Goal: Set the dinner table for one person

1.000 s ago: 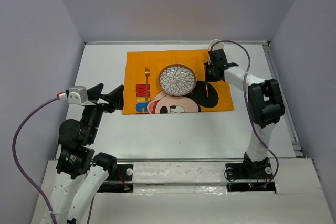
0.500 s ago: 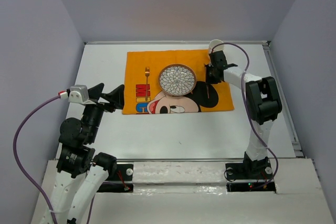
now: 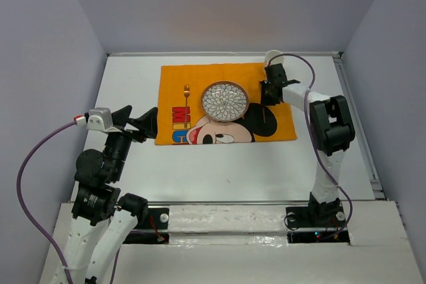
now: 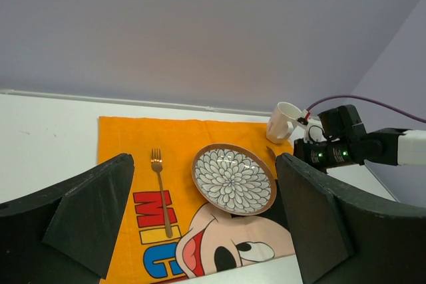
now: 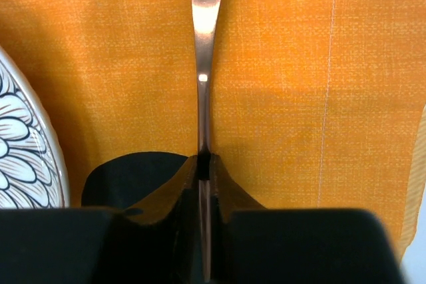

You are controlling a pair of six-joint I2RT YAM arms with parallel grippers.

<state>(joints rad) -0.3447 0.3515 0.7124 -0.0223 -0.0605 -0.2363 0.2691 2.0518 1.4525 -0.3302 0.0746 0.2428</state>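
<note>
The bench is a white rectangular surface enclosed by pale grey-lilac panels and occupies most of the top view. An orange cartoon-printed placemat lies flat on its far central area.

The left end effector is positioned over the left side of the bench, near the left edge of the placemat. Its fingers are spread wide and nothing is between them. The right end effector is positioned over the right part of the placemat, with its fingers pressed onto the handle of a copper-coloured knife.

A round plate with a petal pattern rests on the placemat. A white mug stands upright at the far right corner of the placemat. A fork lies left of the plate, well apart from it. The knife runs alongside the right rim of the plate. Contact between knife and cloth cannot be determined.
</note>
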